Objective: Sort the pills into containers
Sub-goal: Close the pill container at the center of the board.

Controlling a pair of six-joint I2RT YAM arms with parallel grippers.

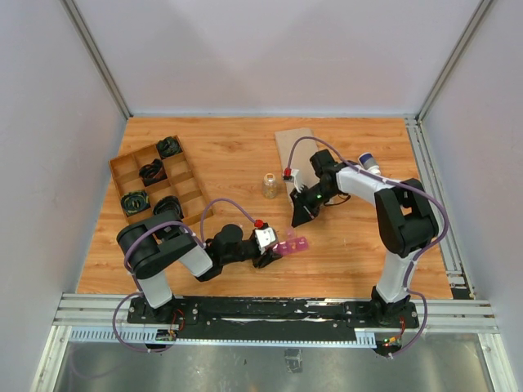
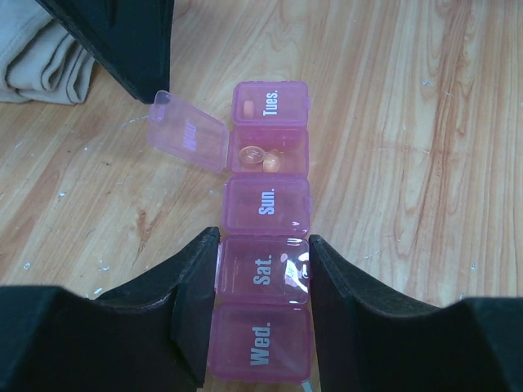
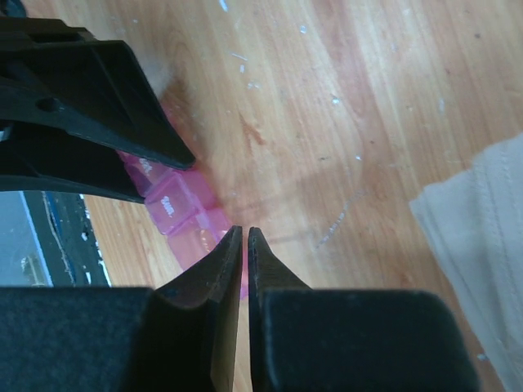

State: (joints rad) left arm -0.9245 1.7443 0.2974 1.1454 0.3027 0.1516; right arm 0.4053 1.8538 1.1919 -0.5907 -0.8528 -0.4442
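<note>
The containers are a magenta-pink strip (image 2: 270, 204) of lidded compartments lying on the wooden table, also seen in the top view (image 1: 292, 244) and the right wrist view (image 3: 174, 204). One compartment stands open with its lid (image 2: 189, 134) flipped left; orange pills (image 2: 271, 162) lie inside it. Another pill (image 2: 248, 107) shows through the "Tues." lid. My left gripper (image 2: 263, 273) is shut on the strip, its fingers pressed against both sides of the "Sat." and "Wed." compartments. My right gripper (image 3: 244, 234) is shut and empty, hovering beside the strip, at the flipped lid.
A small clear bottle (image 1: 269, 185) stands behind the strip. A brown wooden divided tray (image 1: 186, 181) with black items sits at the left. A beige cloth (image 3: 482, 245) lies at the back, beside the right arm. A white-capped item (image 1: 368, 162) sits far right.
</note>
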